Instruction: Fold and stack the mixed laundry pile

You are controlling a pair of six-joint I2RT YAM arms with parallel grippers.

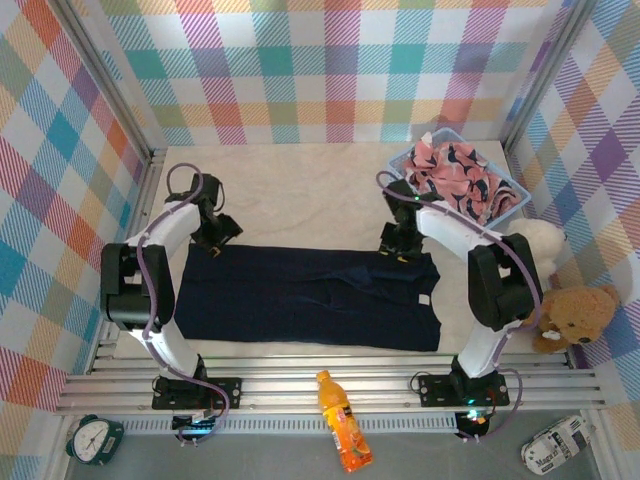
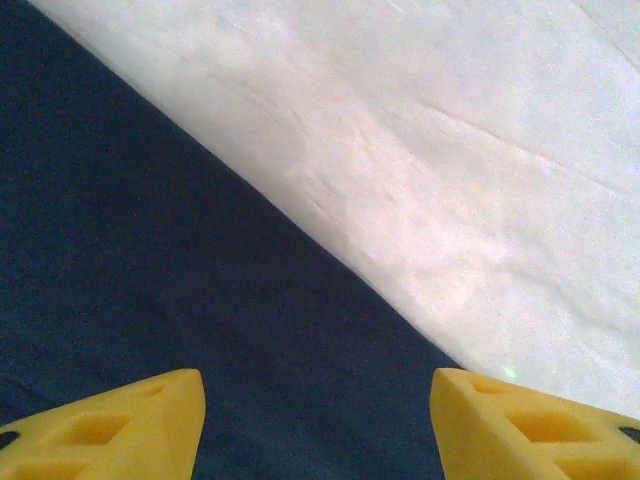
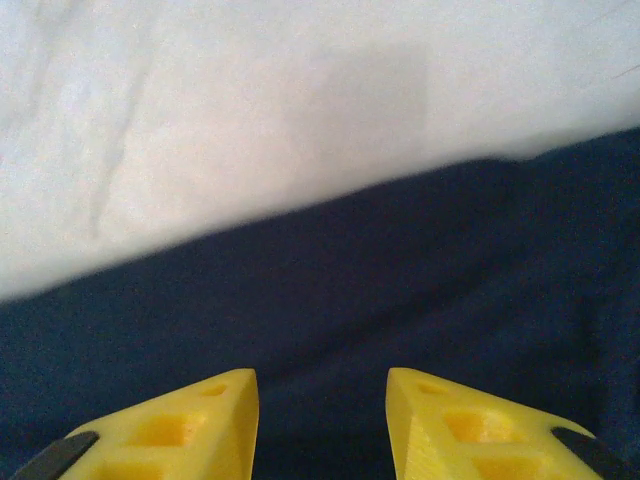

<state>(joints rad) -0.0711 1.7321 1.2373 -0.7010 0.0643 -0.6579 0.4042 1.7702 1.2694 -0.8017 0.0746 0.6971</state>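
The dark navy shirt lies spread flat across the middle of the table, long side running left to right. My left gripper [image 1: 216, 244] hovers over its far left corner, open, with nothing between its yellow fingers [image 2: 120, 425]; below it the navy cloth [image 2: 150, 260] meets the white table cover. My right gripper [image 1: 401, 250] is over the far right corner, also open and holding nothing, its fingers [image 3: 190, 420] above the shirt's far edge [image 3: 330, 270]. The pink garment [image 1: 455, 178] with navy-and-white shapes lies heaped in the basket.
The light blue basket [image 1: 515, 195] stands at the back right. Two teddy bears [image 1: 570, 310] sit at the right edge. An orange bottle [image 1: 342, 433], an alarm clock [image 1: 94, 438] and a can [image 1: 556, 444] lie in front of the arm bases. White table cover [image 1: 300, 190] stretches behind the shirt.
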